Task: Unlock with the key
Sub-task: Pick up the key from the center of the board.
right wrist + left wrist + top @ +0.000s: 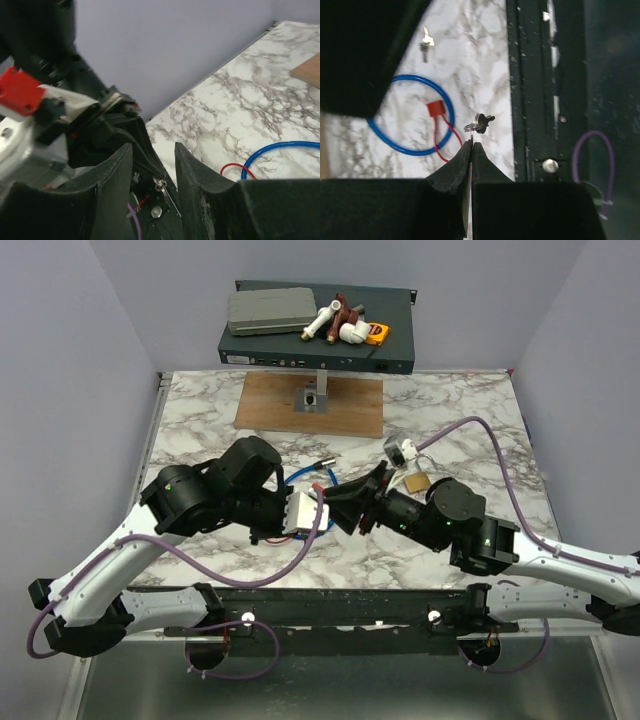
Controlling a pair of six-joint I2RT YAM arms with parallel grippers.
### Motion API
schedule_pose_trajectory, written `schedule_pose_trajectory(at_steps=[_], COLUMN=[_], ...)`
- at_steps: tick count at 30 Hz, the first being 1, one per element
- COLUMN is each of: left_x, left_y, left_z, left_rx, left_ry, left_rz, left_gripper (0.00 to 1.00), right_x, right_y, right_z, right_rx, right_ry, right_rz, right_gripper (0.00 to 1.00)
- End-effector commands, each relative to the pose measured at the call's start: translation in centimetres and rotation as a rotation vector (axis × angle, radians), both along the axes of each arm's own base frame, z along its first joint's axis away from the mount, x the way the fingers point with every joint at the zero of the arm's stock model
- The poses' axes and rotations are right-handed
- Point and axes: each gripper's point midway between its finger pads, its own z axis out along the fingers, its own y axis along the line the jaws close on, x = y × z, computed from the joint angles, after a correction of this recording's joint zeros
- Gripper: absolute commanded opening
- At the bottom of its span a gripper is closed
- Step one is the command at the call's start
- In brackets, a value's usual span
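Note:
In the left wrist view my left gripper (471,145) is shut, and the small silver key (479,123) sticks out from its tips above the marble. A thin red strap (445,139) with a red tag (436,108) lies on the marble. In the right wrist view the key (161,186) hangs between the fingers of my open right gripper (153,148), which do not touch it. From above, the left gripper (330,507) and the right gripper (348,506) meet tip to tip at mid-table. A brass padlock (418,482) lies just behind the right arm.
A blue cable loop (415,115) lies on the marble under the grippers, with a small silver metal piece (425,44) beyond it. A wooden board (310,405) with a metal fixture sits at the back. Behind it is a black box (315,335) carrying several objects.

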Motion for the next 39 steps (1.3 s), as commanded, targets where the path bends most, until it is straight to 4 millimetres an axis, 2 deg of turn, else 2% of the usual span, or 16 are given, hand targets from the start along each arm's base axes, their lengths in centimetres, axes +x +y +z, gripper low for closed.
schedule_pose_trajectory(at_steps=[1, 6, 12, 16, 28, 34, 39], left_x=[-4.5, -5.2, -5.4, -5.2, -4.9, -4.7, -4.5], left_y=[1.9, 2.1, 2.3, 2.3, 2.3, 2.3, 2.0], left_z=[-0.8, -0.4, -1.0, -0.9, -1.0, -1.0, -0.3], left_rx=[0.092, 0.094, 0.102, 0.096, 0.092, 0.094, 0.062], left_ry=[0.232, 0.263, 0.28, 0.274, 0.263, 0.26, 0.256], left_rz=[-0.058, -0.069, -0.063, -0.056, -0.039, -0.033, -0.021], left_gripper=[0.0, 0.0, 0.0, 0.0, 0.0, 0.0, 0.0], right_x=[-4.0, -6.1, -6.9, -7.4, -7.1, -6.8, -6.5], right_y=[1.9, 3.0, 3.9, 4.5, 6.3, 6.3, 6.1], right_z=[-0.8, -2.7, -4.7, -5.1, -6.5, -6.4, -7.1], right_rx=[-0.117, -0.199, -0.229, -0.23, -0.273, -0.273, -0.269], right_ry=[-0.168, -0.159, -0.115, -0.104, -0.066, -0.065, -0.062], right_rz=[0.272, 0.421, 0.485, 0.518, 0.532, 0.514, 0.491], right_gripper=[0.42, 0.41, 0.4, 0.39, 0.22, 0.21, 0.17])
